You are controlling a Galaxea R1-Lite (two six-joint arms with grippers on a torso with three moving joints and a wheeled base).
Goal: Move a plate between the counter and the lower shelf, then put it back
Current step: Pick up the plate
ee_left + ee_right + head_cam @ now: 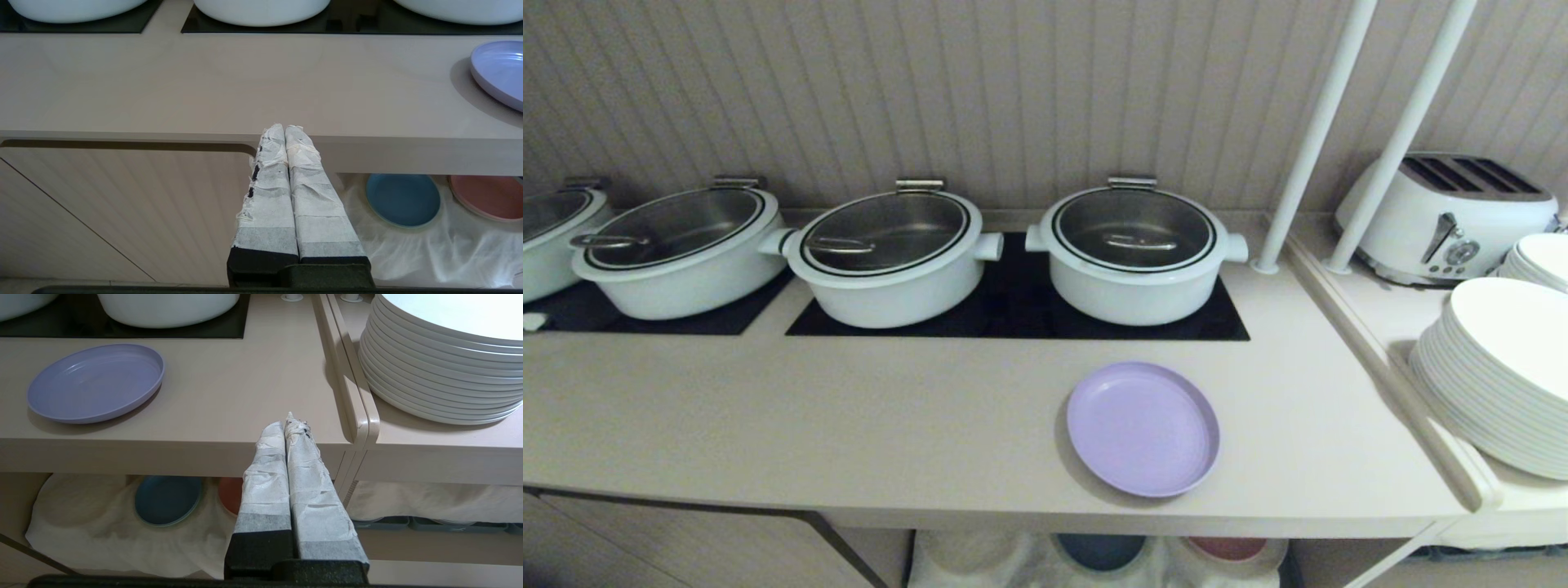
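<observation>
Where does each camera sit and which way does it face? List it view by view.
Head view: high, looking down at the counter, pots and plate; no arm shows.
Left wrist view: just above the counter's edge, facing the counter's front; shut left gripper shows.
Right wrist view: low, facing the counter's corner and white plates; shut right gripper shows.
All three share the plate.
</observation>
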